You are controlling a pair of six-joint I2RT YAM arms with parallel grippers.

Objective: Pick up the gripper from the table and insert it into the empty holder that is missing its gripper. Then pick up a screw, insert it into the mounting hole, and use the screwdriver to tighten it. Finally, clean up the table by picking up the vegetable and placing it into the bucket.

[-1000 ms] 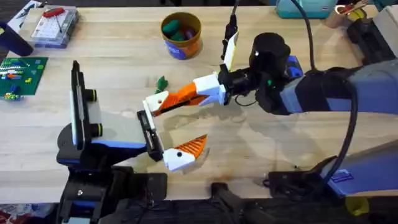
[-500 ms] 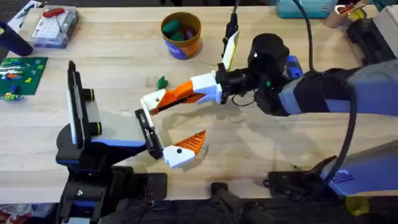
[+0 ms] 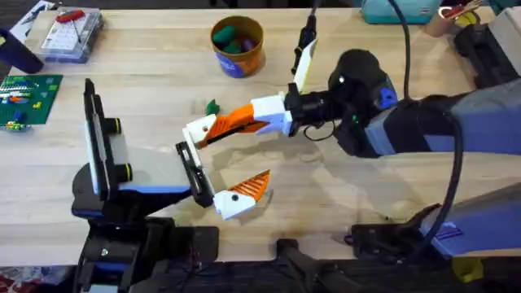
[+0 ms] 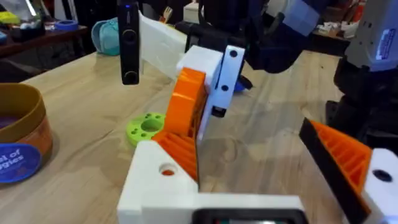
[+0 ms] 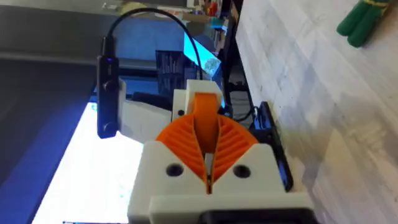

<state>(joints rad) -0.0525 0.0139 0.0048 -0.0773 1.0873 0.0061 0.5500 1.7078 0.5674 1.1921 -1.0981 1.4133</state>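
Right arm: reaches from the right edge across the middle of the table (image 3: 146, 81); the right gripper (image 3: 213, 129) has its orange pads pressed together, pinching the small finger piece (image 3: 198, 131) (image 5: 194, 107) by its orange wedge, white base pointing away from the wrist.

Finger piece: held clear of the tabletop, just beside the upper end of the black holder (image 3: 194, 172); whether it touches the holder cannot be told from above; in the left wrist view its white base (image 4: 155, 190) with a round hole sits close in front of the camera.

Left gripper (image 3: 218, 167): spread; its one fitted ribbed finger (image 3: 242, 195) (image 4: 348, 165) stands at the near end of the holder, well apart from the held piece.

Bucket (image 3: 238, 45) (image 4: 18, 146): upright near the far edge of the table, with green and purple items inside.

Green vegetable (image 3: 212, 107) (image 5: 364, 22): lies on the table between the bucket and the right gripper, apart from both.
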